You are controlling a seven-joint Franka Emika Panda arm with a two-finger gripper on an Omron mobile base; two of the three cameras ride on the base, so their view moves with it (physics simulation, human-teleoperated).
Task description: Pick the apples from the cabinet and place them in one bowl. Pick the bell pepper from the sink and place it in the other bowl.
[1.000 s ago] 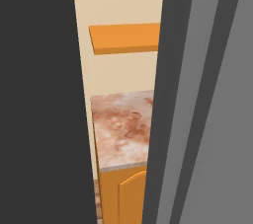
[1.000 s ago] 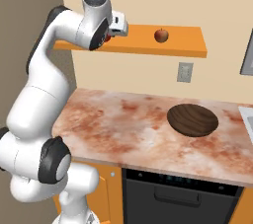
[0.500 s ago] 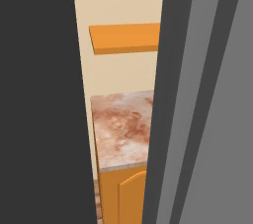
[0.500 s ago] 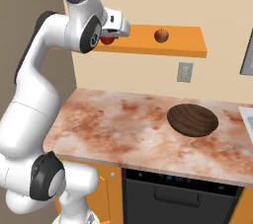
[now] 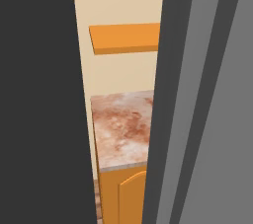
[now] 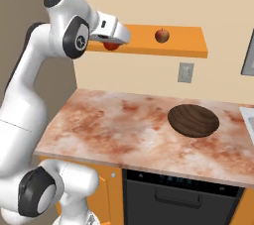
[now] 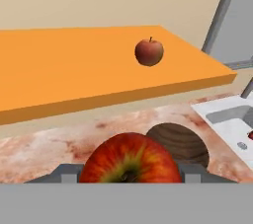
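My gripper (image 6: 112, 41) is shut on a red apple (image 6: 112, 46), held just in front of the orange cabinet (image 6: 183, 45) near its left end. In the hand view this apple (image 7: 129, 161) bulges between my fingertips (image 7: 65, 172). A second apple (image 6: 161, 34) rests on the cabinet further right, also visible in the hand view (image 7: 149, 52). A dark brown wooden bowl (image 6: 193, 120) sits on the counter below and to the right. The sink (image 7: 230, 124) lies past the bowl; a red sliver at its edge is too small to identify.
The marbled reddish counter (image 6: 119, 125) runs under the cabinet, with a black oven front (image 6: 178, 199) below it. A wall socket (image 6: 185, 72) is on the back wall. Dark panels (image 5: 39, 99) block most of the left base view.
The arm's upper joints have swung to the left. The hand has drawn slightly down and away from the cabinet, keeping the apple in its jaws.
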